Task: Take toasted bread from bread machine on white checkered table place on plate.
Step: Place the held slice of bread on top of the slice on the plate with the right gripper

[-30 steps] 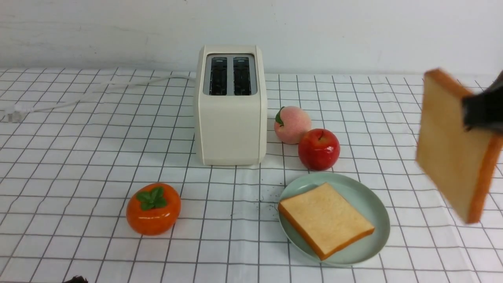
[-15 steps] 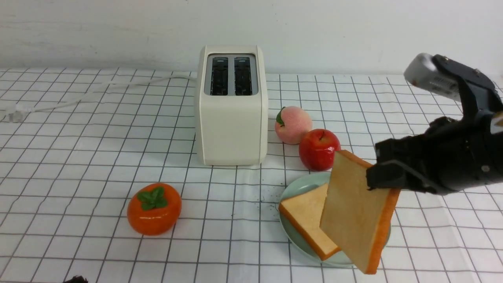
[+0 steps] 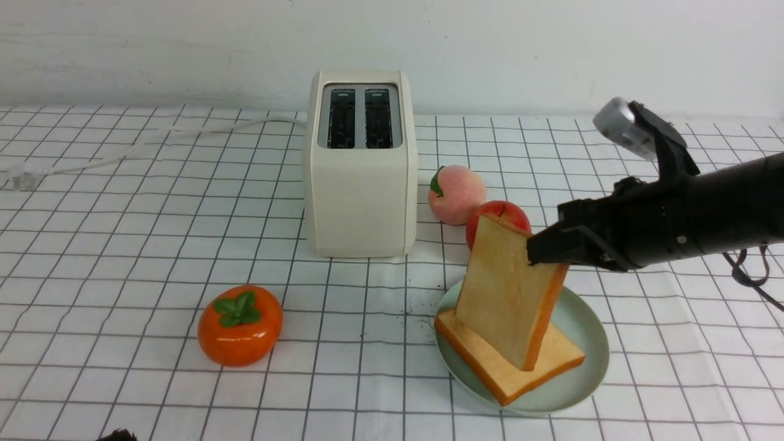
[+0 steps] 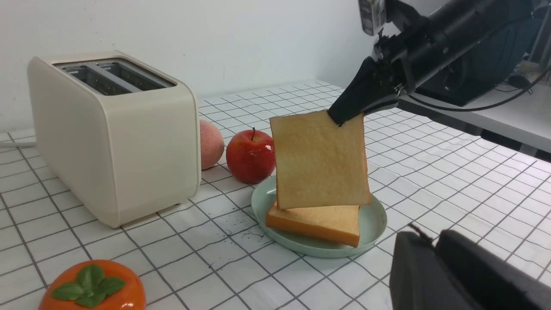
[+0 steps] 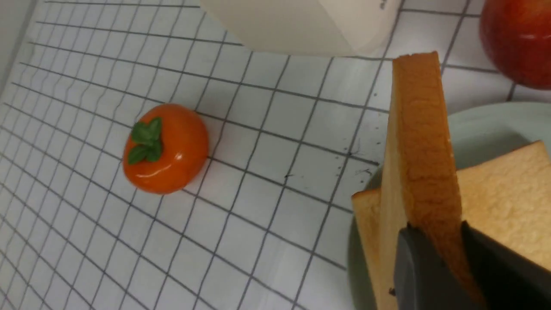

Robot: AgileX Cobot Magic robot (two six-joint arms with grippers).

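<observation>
The white cloth tabletop (image 3: 153,245), printed with a thin dark square grid, carried all items. The bread machine (image 3: 361,202), a smooth cream box with rounded corners and a grey top panel, stood at the rear centre. Both of its dark slots were empty, and its white cord (image 3: 122,156) trailed off to the left.

The plate (image 3: 585,324), round, shallow and pale mint green with a low rim, lay in front of the bread machine and to its right. The flat slice (image 3: 554,361) of toasted bread lay on the plate, with a grainy golden face and an orange-brown crust.

The held slice (image 3: 502,294) stood almost upright over the flat slice. Its lower edge was at the flat slice's face, but contact could not be confirmed. The right tool (image 3: 534,253), matte black, was clenched on the top crust of the held slice.

The left tool (image 4: 456,271) appeared only as a dark edge, and it was shut.

A glossy orange persimmon (image 3: 240,327) sat at front left. A matte peach (image 3: 456,193) and a shiny red apple (image 3: 511,214) sat behind the plate.
</observation>
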